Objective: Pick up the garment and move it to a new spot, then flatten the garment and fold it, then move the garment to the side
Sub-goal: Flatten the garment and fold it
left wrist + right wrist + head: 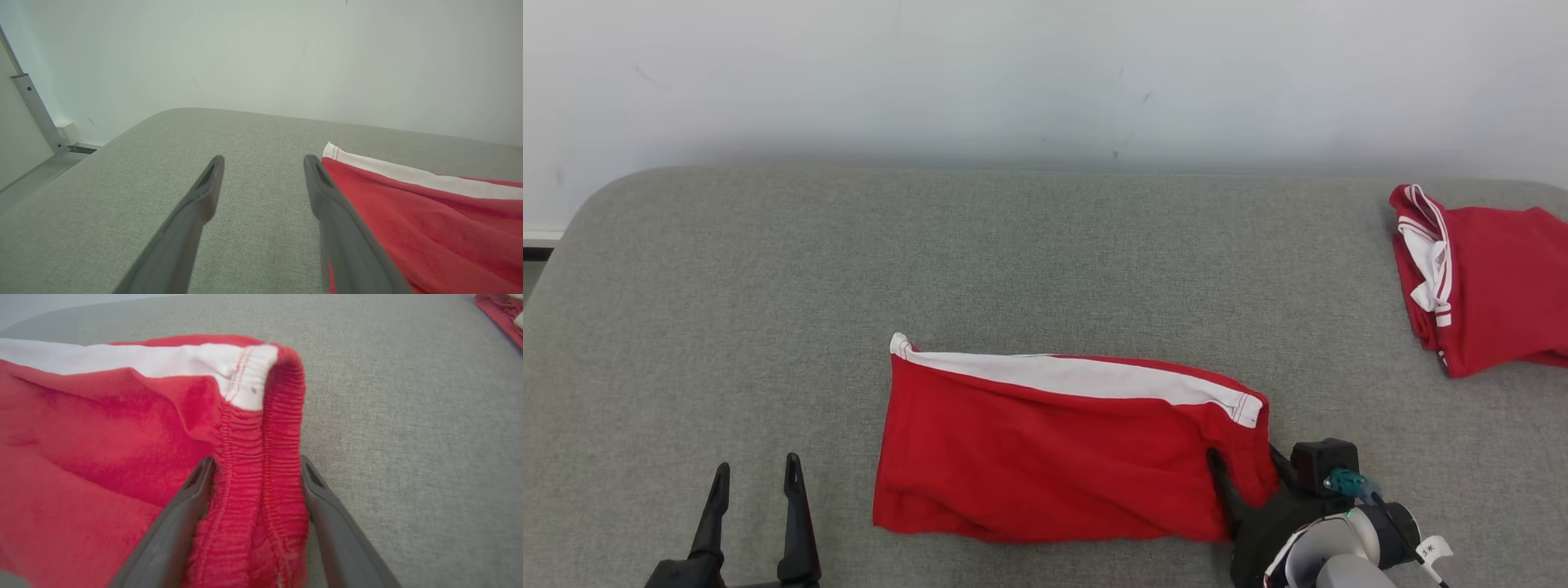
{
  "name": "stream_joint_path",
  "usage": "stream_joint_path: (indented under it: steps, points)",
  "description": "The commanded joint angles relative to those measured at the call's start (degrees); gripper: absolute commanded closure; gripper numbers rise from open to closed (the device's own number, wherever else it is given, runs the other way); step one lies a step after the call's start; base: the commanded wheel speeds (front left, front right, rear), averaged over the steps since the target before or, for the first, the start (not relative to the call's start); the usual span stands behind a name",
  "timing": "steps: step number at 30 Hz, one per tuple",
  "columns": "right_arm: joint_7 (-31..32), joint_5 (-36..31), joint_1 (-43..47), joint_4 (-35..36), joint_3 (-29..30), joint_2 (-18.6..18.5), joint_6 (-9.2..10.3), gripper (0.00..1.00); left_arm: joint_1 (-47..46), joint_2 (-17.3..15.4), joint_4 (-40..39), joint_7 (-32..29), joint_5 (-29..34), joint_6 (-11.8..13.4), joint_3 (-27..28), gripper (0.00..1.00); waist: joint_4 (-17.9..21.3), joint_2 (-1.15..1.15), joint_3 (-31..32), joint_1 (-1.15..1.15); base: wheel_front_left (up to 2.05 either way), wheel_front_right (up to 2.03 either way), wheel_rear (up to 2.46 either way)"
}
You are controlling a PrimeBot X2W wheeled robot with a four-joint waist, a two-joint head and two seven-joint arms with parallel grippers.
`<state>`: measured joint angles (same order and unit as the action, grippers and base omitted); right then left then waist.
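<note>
Two spread claws, one red garment (pixel 1045 457) between them.
Lower left of the frame, the left claw (pixel 757 464) hangs released over bare tabletop (pixel 727 286), near the garment's left edge; lower right, the right claw (pixel 1243 457) straddles its elastic waistband (pixel 261 490), fingers (pixel 184 522) apart (not pinching). The garment lies lower centre, white stripe (pixel 1078 376) farthest; another red garment (pixel 1494 286) sits upper right.

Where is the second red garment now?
In the head view, the second red garment lies at the far right edge of the grey surface, apart from the red shorts.
</note>
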<state>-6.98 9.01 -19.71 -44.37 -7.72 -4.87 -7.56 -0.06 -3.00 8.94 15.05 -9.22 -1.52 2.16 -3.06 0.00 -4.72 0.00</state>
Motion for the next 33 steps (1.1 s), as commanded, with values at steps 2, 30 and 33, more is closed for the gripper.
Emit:
stream_joint_path:
  steps: [2,30,33]
  points:
    - [1.5,1.9,-1.1,-2.1,-1.0,0.1,0.14,0.0,-0.6,0.1,0.5,0.1,0.2,-0.4,0.3,0.0,-0.1,0.0,-0.2,0.0,0.0,0.0,0.0]
    - [11.0,25.7,-3.6,1.4,-11.1,-20.3,0.14,1.0,-0.2,0.2,3.5,0.1,-0.2,-1.4,-1.0,0.0,1.7,0.0,1.4,0.0,0.0,0.0,0.0]
    - [13.7,29.1,-3.1,4.0,-11.0,-21.2,0.14,1.0,0.3,0.2,3.7,0.1,-0.3,-1.3,-1.2,0.0,2.6,0.0,1.8,0.0,0.0,0.0,0.0]
